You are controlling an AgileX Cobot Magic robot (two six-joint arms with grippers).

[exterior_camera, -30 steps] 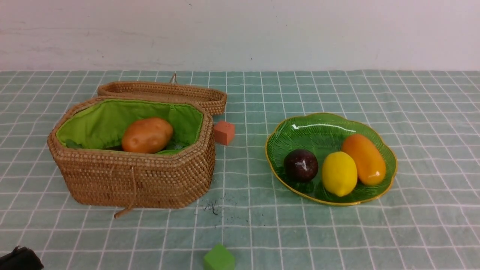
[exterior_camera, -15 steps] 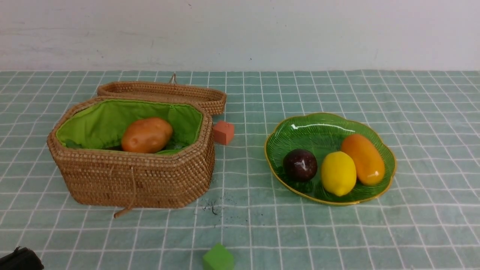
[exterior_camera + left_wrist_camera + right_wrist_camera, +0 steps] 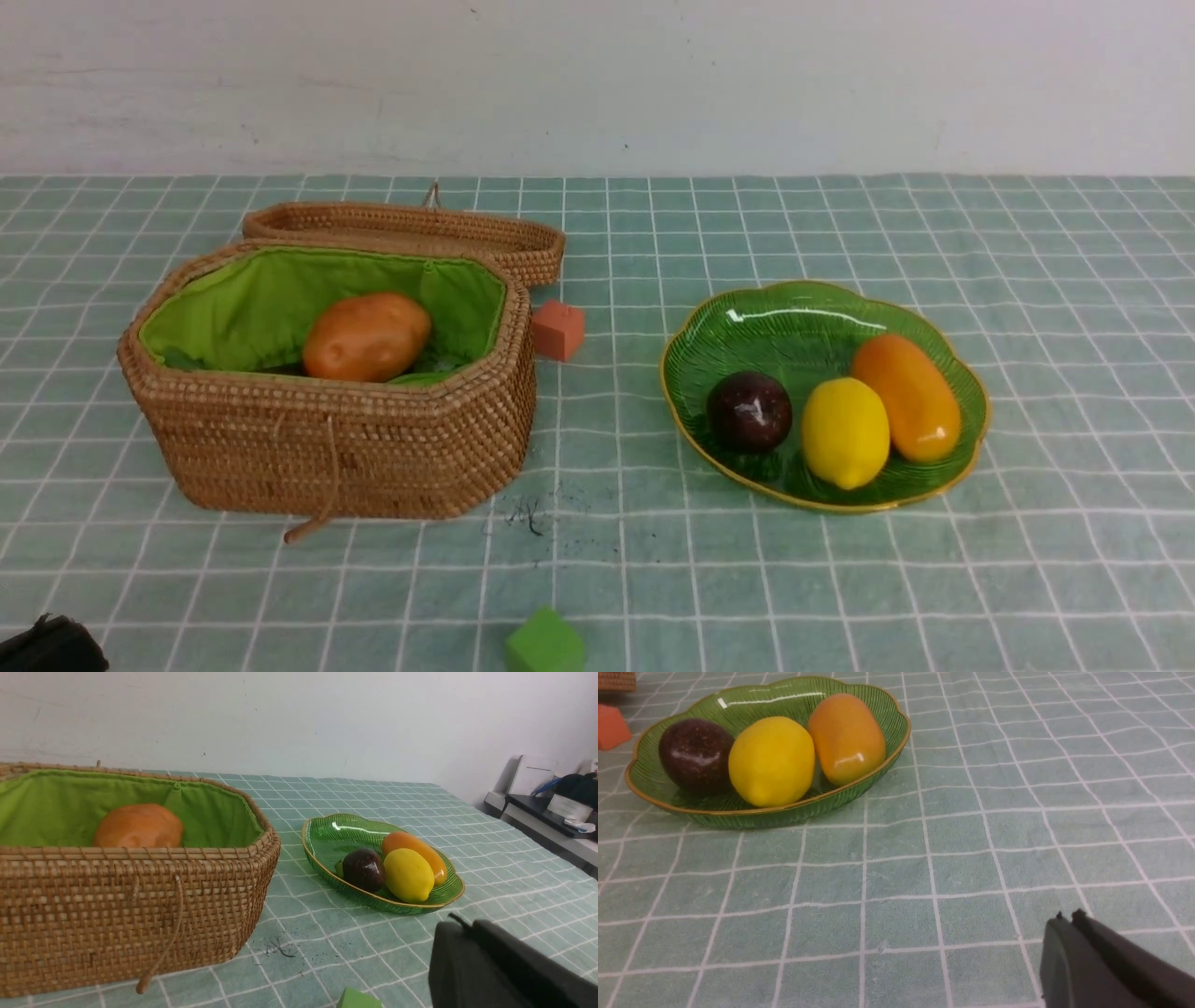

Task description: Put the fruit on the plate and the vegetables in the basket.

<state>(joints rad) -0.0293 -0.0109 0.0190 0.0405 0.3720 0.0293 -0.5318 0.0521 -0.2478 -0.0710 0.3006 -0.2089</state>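
You see nothing moved since earlier; both claws, left claw and right claw, look pressed closed, empty; open bench lies right of the plate.

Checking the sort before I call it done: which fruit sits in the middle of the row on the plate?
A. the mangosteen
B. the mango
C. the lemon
C: the lemon lies on the plate between the mangosteen and the mango.
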